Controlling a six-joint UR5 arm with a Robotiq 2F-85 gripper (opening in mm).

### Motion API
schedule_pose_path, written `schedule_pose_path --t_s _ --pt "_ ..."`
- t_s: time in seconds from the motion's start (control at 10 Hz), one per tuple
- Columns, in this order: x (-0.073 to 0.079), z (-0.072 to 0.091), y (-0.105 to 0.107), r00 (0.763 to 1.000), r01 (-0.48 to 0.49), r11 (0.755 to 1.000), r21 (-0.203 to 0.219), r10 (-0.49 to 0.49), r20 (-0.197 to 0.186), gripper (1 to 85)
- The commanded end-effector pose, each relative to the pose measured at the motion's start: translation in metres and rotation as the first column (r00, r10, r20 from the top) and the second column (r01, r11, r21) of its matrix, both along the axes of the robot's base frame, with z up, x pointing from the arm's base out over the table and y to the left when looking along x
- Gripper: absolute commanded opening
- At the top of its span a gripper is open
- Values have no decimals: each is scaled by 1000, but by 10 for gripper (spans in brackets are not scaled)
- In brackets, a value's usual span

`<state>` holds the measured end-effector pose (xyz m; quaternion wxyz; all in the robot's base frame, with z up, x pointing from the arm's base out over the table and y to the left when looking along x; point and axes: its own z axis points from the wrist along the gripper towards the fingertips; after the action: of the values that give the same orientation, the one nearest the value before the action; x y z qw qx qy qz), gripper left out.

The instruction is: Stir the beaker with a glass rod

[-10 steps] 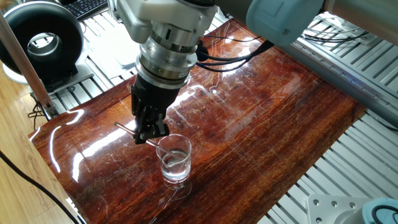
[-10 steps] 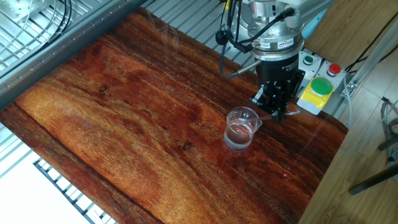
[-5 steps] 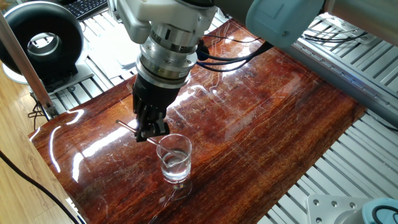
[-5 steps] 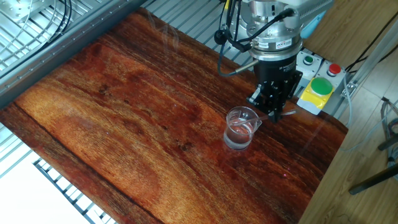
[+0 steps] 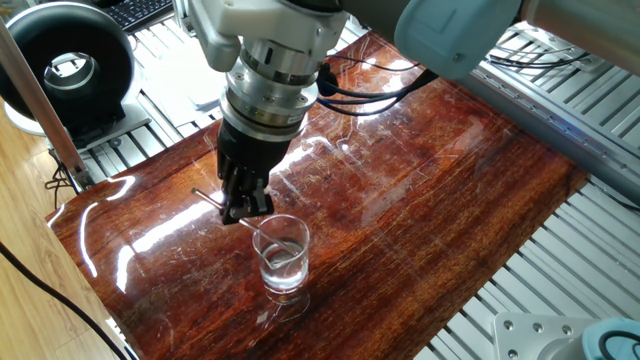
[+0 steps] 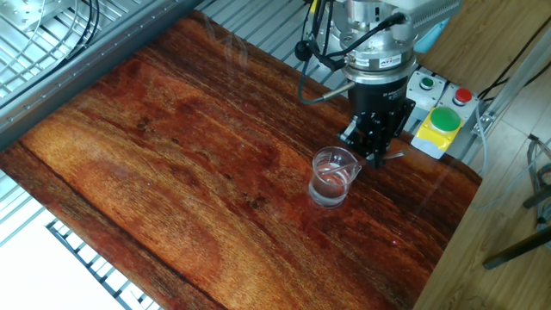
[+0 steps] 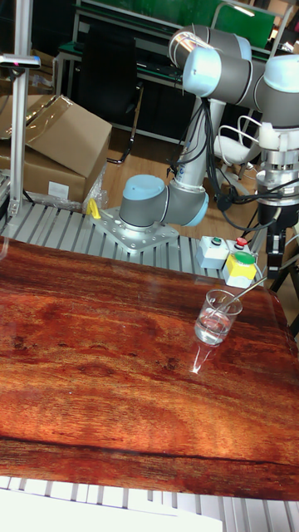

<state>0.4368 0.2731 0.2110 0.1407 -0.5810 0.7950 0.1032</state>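
My gripper (image 5: 243, 207) is pinched narrow on the rod (image 5: 262, 233), jaws pointing down at the table (image 5: 420, 180). I hold the rod near its upper part, slanted. In one fixed view a short stub pokes out past my fingers toward 10 o'clock, and the long part runs toward 4 o'clock, over the rim and down into the beaker (image 5: 281, 256). In the tall fixed view the rod (image 7: 246, 293) shows as a pale line falling from my gripper (image 7: 274, 274), at 2 o'clock of the beaker (image 7: 218, 318), into the glass.

The beaker stands upright near the table's edge, just beside my fingers and apart from them. In the other fixed view my gripper (image 6: 374, 148) sits at 1 o'clock of the beaker (image 6: 332, 177). It holds clear liquid, low in the glass. I judge the tip is in or near the liquid, but I cannot make out the tip itself.

What worries me from here:
- The rod leans across the rim, so a wide sweep could lever against the wall and tip or skid the beaker on the glossy wood.
- The beaker is close to the edge, so a shove outward could send it off.
- My grip is on smooth glass. The rod could twist or slip between the jaws if the tip drags on the base.
- My fingers are well above the rim and just to one side, so dropping far could knock it.

Just off the table, at 1 o'clock from my gripper in the other fixed view, stands a box with a green button (image 6: 445, 120), well clear of the stirring.
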Motion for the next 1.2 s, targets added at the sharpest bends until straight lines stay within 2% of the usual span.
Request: schedule_pose_path --t_s 0.0,0.5,0.8,1.1 --pt "2 3 2 1000 19 1000 14 -19 1 10" --pt "4 3 3 999 32 999 20 -32 4 10" --pt "14 6 4 997 68 997 34 -68 28 10" --pt "23 19 -8 994 99 992 74 -101 35 10"
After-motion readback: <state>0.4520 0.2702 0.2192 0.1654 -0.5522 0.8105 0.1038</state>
